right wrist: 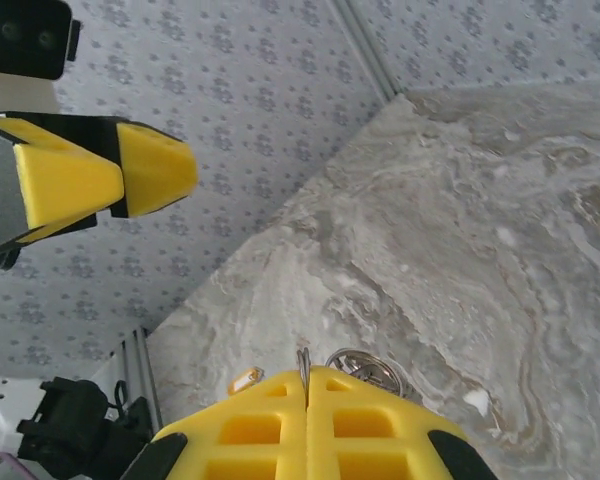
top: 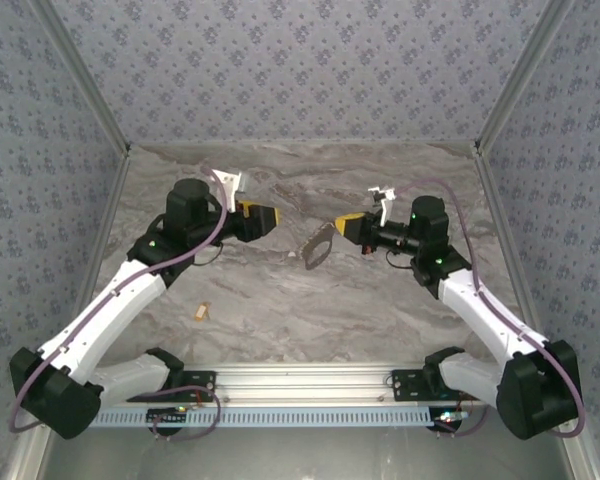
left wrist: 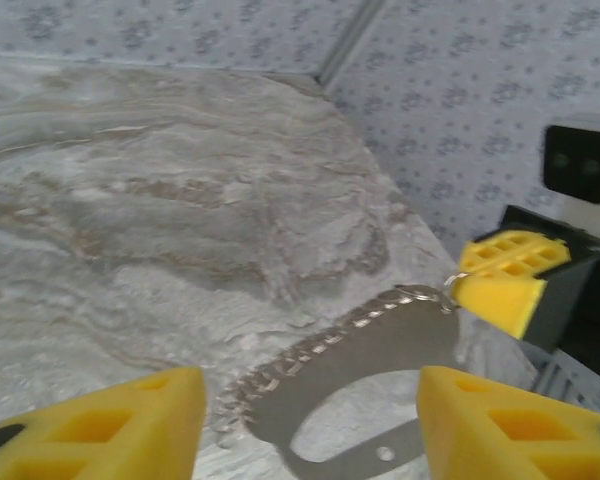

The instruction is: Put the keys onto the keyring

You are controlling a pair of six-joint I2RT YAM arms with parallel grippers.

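tiny orange key point(top: 203, 311) tag lying flat front-left on the table point(top: 380, 320), dull-grey oval keyring point(top: 318, 246) tilted up mid-table, pinched in the right gripper point(top: 338, 228)

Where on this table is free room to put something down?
Free: the far marble strip along the back wall; the near middle, between the tiny orange key tag and the right arm. Crowded: the centre, where the open left gripper faces the right gripper holding the thin grey metal keyring.
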